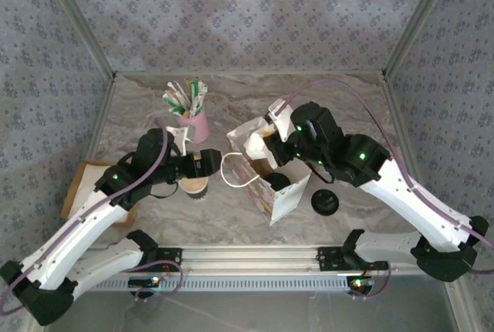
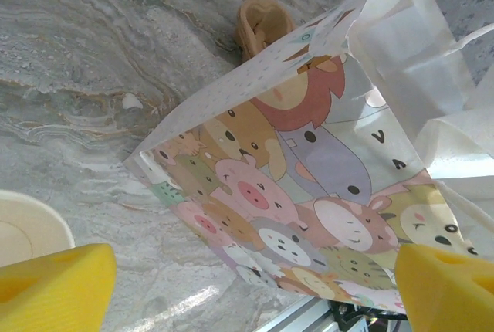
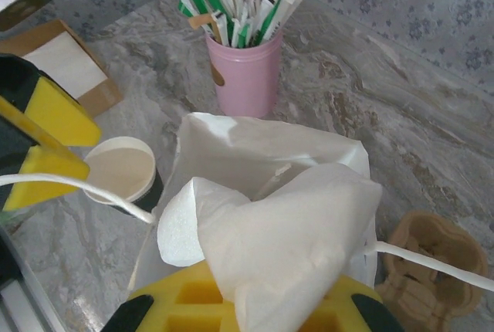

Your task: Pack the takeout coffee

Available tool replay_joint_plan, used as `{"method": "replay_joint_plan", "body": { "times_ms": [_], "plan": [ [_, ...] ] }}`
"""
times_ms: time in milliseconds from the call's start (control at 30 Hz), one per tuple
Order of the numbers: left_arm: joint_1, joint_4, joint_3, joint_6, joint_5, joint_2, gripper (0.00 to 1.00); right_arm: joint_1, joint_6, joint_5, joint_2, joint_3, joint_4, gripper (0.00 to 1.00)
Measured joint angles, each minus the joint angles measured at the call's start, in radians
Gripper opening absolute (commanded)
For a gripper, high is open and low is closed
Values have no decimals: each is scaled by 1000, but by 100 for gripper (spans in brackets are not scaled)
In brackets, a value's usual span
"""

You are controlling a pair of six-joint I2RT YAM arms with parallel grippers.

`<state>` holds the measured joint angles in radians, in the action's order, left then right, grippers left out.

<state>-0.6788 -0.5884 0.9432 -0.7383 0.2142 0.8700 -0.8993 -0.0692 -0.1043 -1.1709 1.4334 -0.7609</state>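
The paper bag point(image 1: 266, 181) printed with cartoon animals stands mid-table, its mouth open upward. My right gripper point(image 1: 278, 140) is shut on a white napkin point(image 3: 285, 224), the paper pinched between its yellow pads point(image 3: 185, 305). The takeout coffee cup point(image 1: 194, 187), dark-walled with a pale top, stands just left of the bag point(image 3: 231, 162). My left gripper point(image 1: 213, 164) hovers open between cup and bag, with nothing between its yellow pads point(image 2: 54, 289). In the left wrist view the bag's printed side point(image 2: 309, 185) faces the left gripper point(image 2: 255, 293) and the cup point(image 2: 23, 228) lies at the far left.
A pink cup point(image 1: 193, 125) of stirrers and sachets stands behind the coffee. A black lid point(image 1: 325, 202) lies right of the bag. A brown pulp cup carrier point(image 3: 428, 259) sits behind the bag. An open cardboard box of white napkins lies at the left edge.
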Motion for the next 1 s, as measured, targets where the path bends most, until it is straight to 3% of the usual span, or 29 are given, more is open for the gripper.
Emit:
{"method": "replay_joint_plan", "body": {
  "times_ms": [400,1000],
  "plan": [
    [-31,46,0,-10,-47,32,80,38,-88,9,-80,-13,-2,0],
    [-31,71,-16,-12,-47,63,79,15,-312,-48,-219,-82,32,0]
  ]
}}
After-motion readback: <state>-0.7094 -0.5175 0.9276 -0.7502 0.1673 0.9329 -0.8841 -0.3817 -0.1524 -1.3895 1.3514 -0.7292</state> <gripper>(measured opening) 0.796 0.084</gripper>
